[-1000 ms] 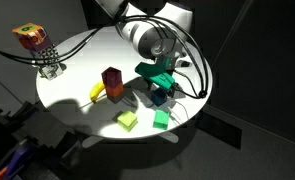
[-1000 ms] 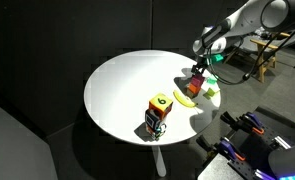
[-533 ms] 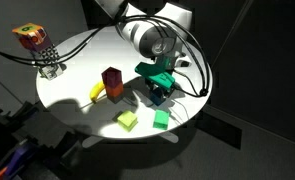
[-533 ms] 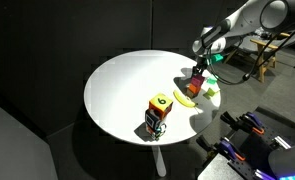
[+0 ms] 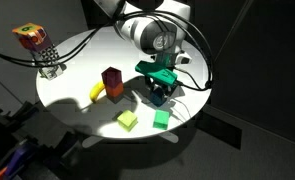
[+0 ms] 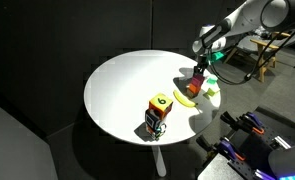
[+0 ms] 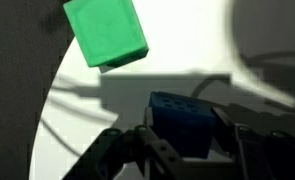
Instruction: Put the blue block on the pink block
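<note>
Where the jaws meet their load, the gripper (image 7: 189, 138) is clamped on two opposite faces of the blue block (image 7: 183, 112), close to the table (image 5: 87, 58) rim.

Handling: lift straight up until clear of the green cube (image 7: 105, 32) nearby. Carry inward to the pink block (image 5: 111, 78), which stands nearer the table's middle beside a yellow piece (image 5: 95, 92). Square the faces, lower flat, then release.

Obscured: the blue block's underside is hidden, but the block has not been lifted yet. The finger bases are cut off at the wrist view's lower edge. The pink block is absent from the wrist view and small and dim in the exterior views.
</note>
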Motion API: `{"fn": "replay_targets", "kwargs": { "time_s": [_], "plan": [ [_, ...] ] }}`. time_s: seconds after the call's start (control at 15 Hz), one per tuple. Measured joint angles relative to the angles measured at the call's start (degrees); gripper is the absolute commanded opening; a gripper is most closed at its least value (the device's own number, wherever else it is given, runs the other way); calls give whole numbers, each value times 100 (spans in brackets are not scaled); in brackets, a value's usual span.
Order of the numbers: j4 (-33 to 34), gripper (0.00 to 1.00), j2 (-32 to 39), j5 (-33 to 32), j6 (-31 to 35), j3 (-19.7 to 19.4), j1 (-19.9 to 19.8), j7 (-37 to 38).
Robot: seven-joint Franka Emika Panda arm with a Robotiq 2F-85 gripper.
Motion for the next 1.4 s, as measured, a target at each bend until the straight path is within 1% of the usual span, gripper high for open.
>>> {"fn": "replay_targets", "kwargs": {
  "time_s": [0.27, 0.47, 1.07, 1.4],
  "plan": [
    [-190, 34, -262, -113, 0, -22, 39, 0],
    [-460, 34, -554, -199, 1, -52, 105, 0],
    [-1555, 34, -1654, -647, 11, -327, 500, 153],
    [-2210, 34, -2334, -853, 39, -346, 646, 162]
  ]
}}
